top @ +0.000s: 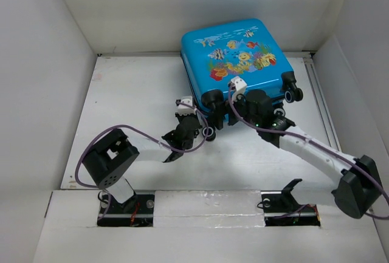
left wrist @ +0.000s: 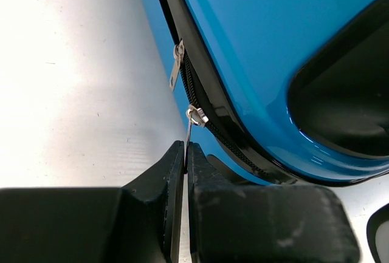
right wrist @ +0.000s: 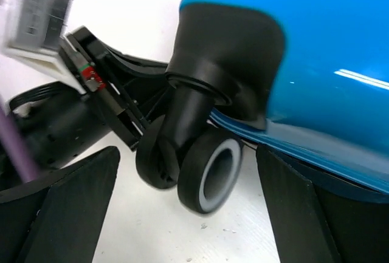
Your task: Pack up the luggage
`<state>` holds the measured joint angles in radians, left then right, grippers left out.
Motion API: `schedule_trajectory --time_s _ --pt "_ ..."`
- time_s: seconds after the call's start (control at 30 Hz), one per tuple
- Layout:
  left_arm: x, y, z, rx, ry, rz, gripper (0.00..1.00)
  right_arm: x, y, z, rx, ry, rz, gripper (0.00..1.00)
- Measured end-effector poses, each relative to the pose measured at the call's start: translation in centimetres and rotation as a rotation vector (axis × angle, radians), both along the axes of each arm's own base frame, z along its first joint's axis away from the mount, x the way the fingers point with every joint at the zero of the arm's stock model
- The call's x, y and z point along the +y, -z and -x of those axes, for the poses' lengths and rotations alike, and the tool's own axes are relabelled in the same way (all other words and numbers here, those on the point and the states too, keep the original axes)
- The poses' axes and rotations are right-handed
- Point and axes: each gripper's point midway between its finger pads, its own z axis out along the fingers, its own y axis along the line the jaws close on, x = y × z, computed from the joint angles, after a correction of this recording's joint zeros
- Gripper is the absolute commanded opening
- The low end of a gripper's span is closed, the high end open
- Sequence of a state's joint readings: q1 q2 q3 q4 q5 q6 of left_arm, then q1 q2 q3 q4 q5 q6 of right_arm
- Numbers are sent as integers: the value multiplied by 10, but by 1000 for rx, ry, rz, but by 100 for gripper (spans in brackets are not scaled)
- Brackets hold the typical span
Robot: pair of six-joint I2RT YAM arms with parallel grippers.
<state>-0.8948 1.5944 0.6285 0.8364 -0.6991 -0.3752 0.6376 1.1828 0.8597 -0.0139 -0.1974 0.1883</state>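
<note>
The luggage [top: 234, 56] is a bright blue hard-shell suitcase with cartoon fish on its top face, lying closed at the back of the table. My left gripper [left wrist: 185, 149] is shut on the thin metal zipper pull [left wrist: 190, 130] at the suitcase's left edge, where the black zipper [left wrist: 200, 96] runs; a second pull [left wrist: 176, 65] hangs farther along. My right gripper [right wrist: 188, 208] is open, its fingers either side of a black-and-white wheel [right wrist: 209, 175] under the blue shell [right wrist: 316, 38]. In the top view the left [top: 193, 110] gripper meets the suitcase's left side, the right one its near side.
White walls enclose the white table [top: 134, 93] on the left, back and right. The left arm's body and purple cable [right wrist: 36, 123] sit close beside the wheel in the right wrist view. Another pair of wheels [top: 293, 91] sticks out at the suitcase's right corner.
</note>
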Motion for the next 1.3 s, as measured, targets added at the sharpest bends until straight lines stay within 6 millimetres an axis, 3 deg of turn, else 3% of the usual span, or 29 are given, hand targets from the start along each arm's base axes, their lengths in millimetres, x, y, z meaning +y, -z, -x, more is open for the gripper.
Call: schedule_trajectory --time_s 0.2,0.33,0.37,0.43,0.47,0.7,1.0,1.27,1.3 --pt "0 1 1 0 6 6 0 28 30 -9 82 -4 53 98" --pt "1 2 1 0 4 9 0 39 30 -16 69 44 75 72" --pt "1 2 1 1 3 10 0 40 30 -19 68 64 78 38" --pt "2 3 1 1 0 9 0 37 34 -25 81 132 82 16" --pt "3 4 1 2 0 7 0 35 33 -28 90 168 71 0" --pt "4 3 -1 -2 3 9 0 28 31 -28 21 237 91 0" --pt "9 1 -12 13 59 44 0 6 29 -6 -18 220 70 0" --pt "3 4 -14 51 106 42 0 5 26 4 -26 190 58 0" --pt "3 5 -14 60 103 45 6 6 25 4 -27 189 59 0"
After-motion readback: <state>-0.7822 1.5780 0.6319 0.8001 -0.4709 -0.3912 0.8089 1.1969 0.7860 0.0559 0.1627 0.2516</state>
